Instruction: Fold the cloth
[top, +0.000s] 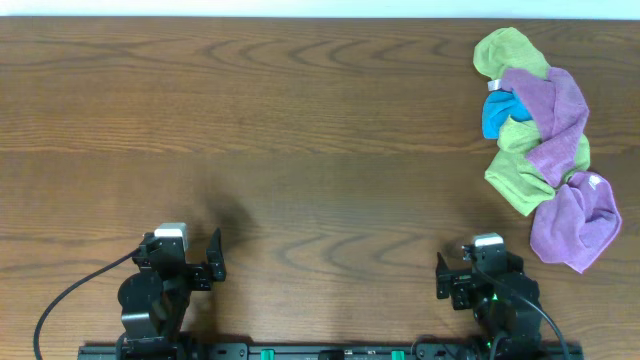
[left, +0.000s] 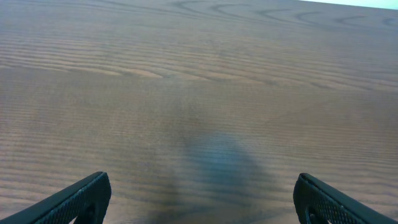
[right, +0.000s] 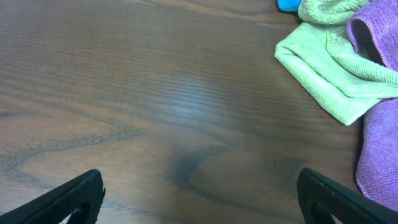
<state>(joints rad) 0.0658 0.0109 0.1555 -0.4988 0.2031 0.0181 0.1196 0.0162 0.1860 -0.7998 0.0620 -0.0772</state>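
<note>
Both arms sit low at the near edge. The left gripper is spread wide over bare wooden table, and the right gripper gapes just as wide. The mauve cloth lies crumpled at the far right, draped over a green cloth beside a lavender cloth.
</note>
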